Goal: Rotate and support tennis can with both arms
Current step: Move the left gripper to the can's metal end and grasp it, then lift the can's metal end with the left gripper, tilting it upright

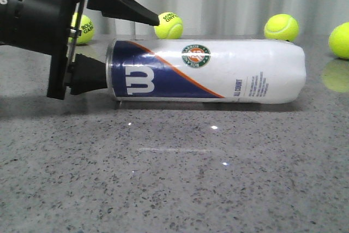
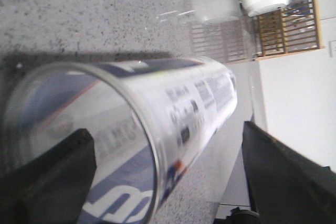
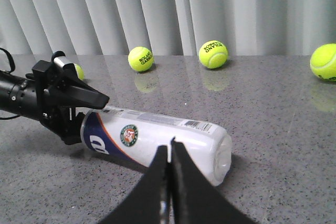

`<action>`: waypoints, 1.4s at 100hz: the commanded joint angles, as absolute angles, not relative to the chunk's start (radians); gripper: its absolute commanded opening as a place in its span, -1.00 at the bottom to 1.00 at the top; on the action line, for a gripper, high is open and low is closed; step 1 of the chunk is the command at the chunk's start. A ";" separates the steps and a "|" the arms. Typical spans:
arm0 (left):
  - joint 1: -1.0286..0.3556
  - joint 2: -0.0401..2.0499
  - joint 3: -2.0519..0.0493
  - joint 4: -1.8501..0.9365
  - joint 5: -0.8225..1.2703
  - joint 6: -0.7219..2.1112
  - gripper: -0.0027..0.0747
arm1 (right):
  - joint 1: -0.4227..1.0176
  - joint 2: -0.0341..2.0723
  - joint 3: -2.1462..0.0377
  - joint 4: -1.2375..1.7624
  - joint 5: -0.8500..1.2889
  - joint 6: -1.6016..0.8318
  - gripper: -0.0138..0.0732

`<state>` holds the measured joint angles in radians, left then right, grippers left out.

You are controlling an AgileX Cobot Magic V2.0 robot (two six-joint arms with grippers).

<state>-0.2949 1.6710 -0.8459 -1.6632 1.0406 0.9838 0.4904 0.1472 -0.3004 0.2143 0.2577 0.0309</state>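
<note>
The tennis can [image 1: 218, 72] lies on its side on the grey table, its open end to the left and its closed end to the right. My left gripper [image 1: 132, 47] is open at the open end. One finger pokes into the can's mouth; the other stands well clear outside the can's wall. In the left wrist view the can [image 2: 173, 103] fills the frame between the spread fingers of the left gripper [image 2: 165, 132]. My right gripper [image 3: 170, 142] is shut and empty, apart from the can [image 3: 199, 142] on its near side. It is out of the front view.
Tennis balls lie along the back of the table: one [image 1: 168, 25] behind the can, one [image 1: 281, 27] to the right, one [image 1: 341, 40] at the far right, one [image 1: 82, 28] behind the left arm. A pleated curtain [image 3: 173, 9] closes the back.
</note>
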 commanded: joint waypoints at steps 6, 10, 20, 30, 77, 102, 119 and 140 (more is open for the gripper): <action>-0.319 1.694 -0.926 -1.756 1.167 1.010 0.48 | 0.485 0.156 -0.325 0.215 0.171 0.028 -0.82; -0.321 1.708 -0.942 -1.756 1.181 1.010 0.48 | 0.485 0.156 -0.325 0.215 0.171 0.028 -0.82; -0.321 1.720 -0.986 -1.756 1.195 1.010 0.48 | 0.485 0.156 -0.325 0.215 0.171 0.028 -0.82; -0.321 1.723 -1.016 -1.755 1.200 1.010 0.48 | 0.485 0.156 -0.325 0.215 0.171 0.028 -0.82; -0.330 1.733 -1.036 -1.751 1.277 0.959 -0.01 | 0.485 0.156 -0.325 0.215 0.171 0.028 -0.82; -0.330 1.733 -1.036 -1.766 1.282 0.957 -0.98 | 0.485 0.156 -0.325 0.215 0.171 0.028 -0.82; -0.332 1.731 -1.036 -1.770 1.282 0.987 -0.98 | 0.485 0.156 -0.325 0.215 0.171 0.028 -0.82; -0.327 1.634 -1.055 -1.764 1.282 1.025 -0.98 | 0.485 0.156 -0.325 0.215 0.171 0.028 -0.82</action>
